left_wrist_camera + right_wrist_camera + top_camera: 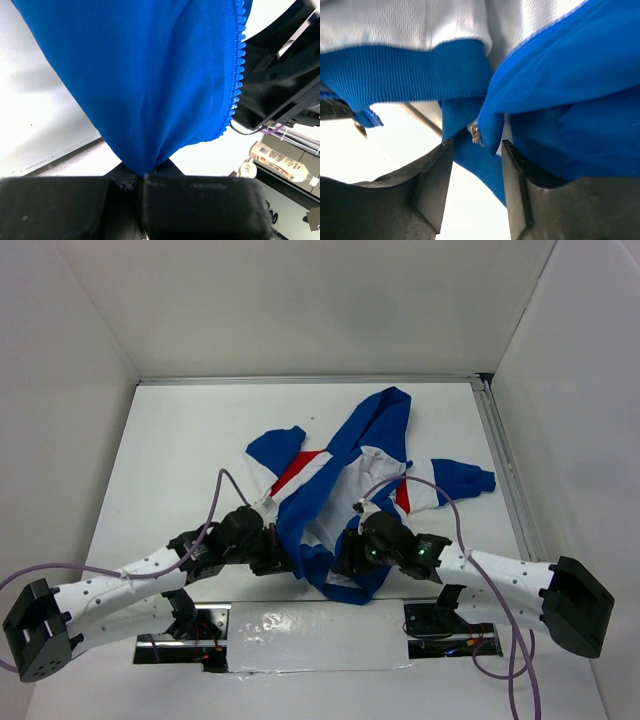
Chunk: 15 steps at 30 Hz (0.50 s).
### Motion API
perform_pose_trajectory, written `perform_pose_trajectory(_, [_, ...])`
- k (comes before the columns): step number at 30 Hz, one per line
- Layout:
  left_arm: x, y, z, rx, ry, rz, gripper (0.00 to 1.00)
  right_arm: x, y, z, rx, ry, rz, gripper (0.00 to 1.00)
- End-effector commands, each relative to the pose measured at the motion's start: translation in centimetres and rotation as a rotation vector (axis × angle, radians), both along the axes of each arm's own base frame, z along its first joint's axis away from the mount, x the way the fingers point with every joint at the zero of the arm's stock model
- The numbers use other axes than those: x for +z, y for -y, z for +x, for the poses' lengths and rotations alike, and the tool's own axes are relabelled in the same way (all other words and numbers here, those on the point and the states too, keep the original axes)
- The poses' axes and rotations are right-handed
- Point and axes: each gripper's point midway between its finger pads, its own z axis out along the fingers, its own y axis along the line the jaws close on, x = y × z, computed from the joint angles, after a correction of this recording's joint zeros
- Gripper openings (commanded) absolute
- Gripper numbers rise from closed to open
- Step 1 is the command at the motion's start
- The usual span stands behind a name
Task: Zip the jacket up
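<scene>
While the jacket (340, 475) lies open and rumpled on the white table (180, 460), its white lining (345, 495) facing up between the blue front edges, both arms reach in to its near hem.

The left end effector (272, 558) sits at the near-left corner of the jacket. In its wrist view the left end effector (143, 180) has its fingers (200, 200) pressed together on a gathered fold of the blue jacket (150, 75). The cloth fans upward from that pinch. The zipper teeth (238, 75) run along the right side of that fold and hang free of the fingers.

The right end effector (352, 560) is at the near-right part of the jacket, just beside the left one. In its wrist view the right end effector (475, 150) has its fingers (432, 185) partly spread. A blue ribbed hem strip (470, 150) and a small metal piece (476, 134) at the end of the jacket's front edge hang in the gap. The cloth lies close against the right-hand finger, but we cannot tell whether it is actually touching.

Beyond the jacket a metal rail (300, 380) runs along the far side of the table, and another runs along the right side. Plain white walls (300, 300) stand behind it and to either side.
</scene>
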Motion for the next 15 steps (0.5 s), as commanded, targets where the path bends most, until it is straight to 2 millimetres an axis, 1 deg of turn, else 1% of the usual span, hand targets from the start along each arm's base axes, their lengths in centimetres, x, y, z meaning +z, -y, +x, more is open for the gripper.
perform_pose_trajectory(1, [0.4, 0.6, -0.1, -0.022, 0.007, -0.017, 0.0, 1.1, -0.7, 1.3, -0.009, 0.04, 0.074, 0.49])
perform_pose_trajectory(6, [0.6, 0.7, 0.0, -0.028, 0.015, -0.023, 0.0, 0.3, -0.8, 1.3, 0.007, 0.006, 0.082, 0.4])
perform_pose_trajectory(9, [0.5, 0.8, 0.0, -0.027, 0.012, -0.023, 0.0, 0.2, -1.0, 1.5, 0.014, 0.004, 0.077, 0.4])
perform_pose_trajectory(13, [0.7, 0.9, 0.0, -0.031, 0.019, -0.031, 0.0, -0.5, -1.3, 1.5, 0.03, -0.015, 0.053, 0.39])
perform_pose_trajectory(15, [0.7, 1.0, 0.0, -0.033, 0.021, -0.03, 0.0, -0.6, -1.3, 1.4, 0.034, -0.018, 0.054, 0.31])
